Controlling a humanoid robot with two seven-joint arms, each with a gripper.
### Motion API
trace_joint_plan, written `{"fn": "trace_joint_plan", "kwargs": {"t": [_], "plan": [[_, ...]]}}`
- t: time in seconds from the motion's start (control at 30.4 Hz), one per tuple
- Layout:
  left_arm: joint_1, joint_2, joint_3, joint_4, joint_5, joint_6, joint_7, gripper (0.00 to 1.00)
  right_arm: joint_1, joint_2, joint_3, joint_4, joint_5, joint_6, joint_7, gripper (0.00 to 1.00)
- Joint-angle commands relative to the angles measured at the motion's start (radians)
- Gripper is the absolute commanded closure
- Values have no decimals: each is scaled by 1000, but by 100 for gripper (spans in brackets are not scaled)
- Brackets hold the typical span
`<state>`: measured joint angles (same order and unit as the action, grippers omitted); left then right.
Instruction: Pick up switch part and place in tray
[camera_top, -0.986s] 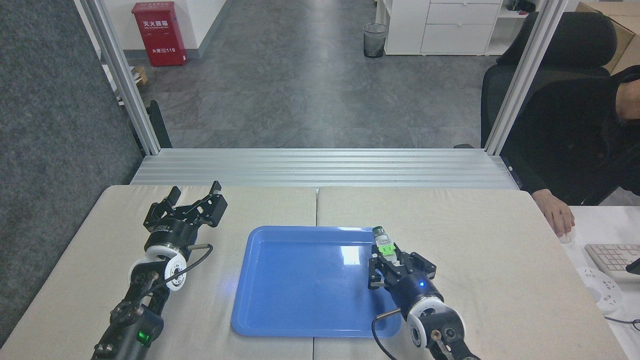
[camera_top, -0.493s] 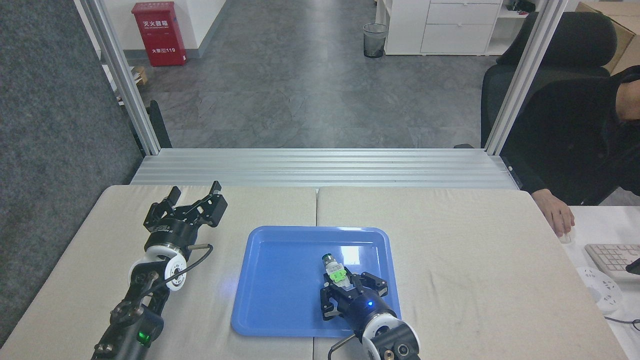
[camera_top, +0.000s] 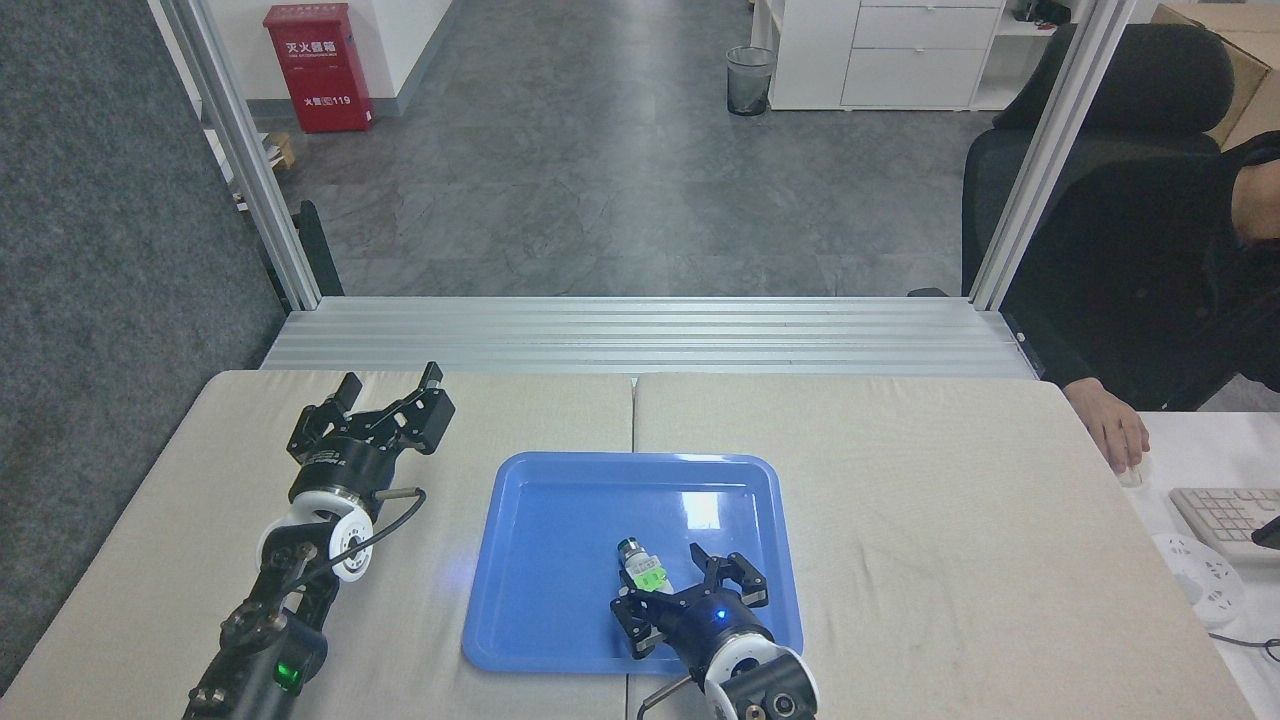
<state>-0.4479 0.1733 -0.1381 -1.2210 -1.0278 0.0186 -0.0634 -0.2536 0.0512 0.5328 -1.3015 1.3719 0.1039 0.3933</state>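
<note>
The near end of the switch part (camera_top: 641, 570) lies behind the right gripper (camera_top: 672, 590), so whether the spread fingers touch it cannot be told, and the gripper also covers part of the tray (camera_top: 560, 520) floor and its near rim. Both arms are cut off by the bottom edge of the view, the right one just below its wrist, and the left gripper (camera_top: 388, 392) is dark against the table (camera_top: 900, 480), its fingertips small. At the right edge, a person (camera_top: 1180, 290) in a chair (camera_top: 1140, 90) is cut off, as are a keyboard (camera_top: 1225, 520) and the table's near corners.
</note>
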Motion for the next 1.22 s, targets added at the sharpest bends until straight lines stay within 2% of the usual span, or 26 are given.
{"fn": "trace_joint_plan", "kwargs": {"t": [0.0,0.1,0.2,0.36,0.46,0.53,0.66,0.82,1.05,1.18], "plan": [[0,0,0,0,0,0,0,0,-82,64,-155,11,-83,2,-131,2],[0,0,0,0,0,0,0,0,-154,50,-233,5,-108,-4,-261,2],[0,0,0,0,0,0,0,0,-185,-5,-321,2,-112,-9,-281,2],[0,0,0,0,0,0,0,0,-184,-88,-436,-1,-132,-75,-298,2],[0,0,0,0,0,0,0,0,-174,-148,-490,-1,-134,-128,-373,2],[0,0,0,0,0,0,0,0,-167,-169,-514,7,-139,-135,-419,2],[0,0,0,0,0,0,0,0,-131,-197,-576,28,-186,-135,-426,2],[0,0,0,0,0,0,0,0,-95,-263,-585,28,-232,-142,-424,2],[0,0,0,0,0,0,0,0,-84,-278,-576,18,-232,-147,-422,2],[0,0,0,0,0,0,0,0,-82,-297,-576,18,-232,-188,-374,2]]}}
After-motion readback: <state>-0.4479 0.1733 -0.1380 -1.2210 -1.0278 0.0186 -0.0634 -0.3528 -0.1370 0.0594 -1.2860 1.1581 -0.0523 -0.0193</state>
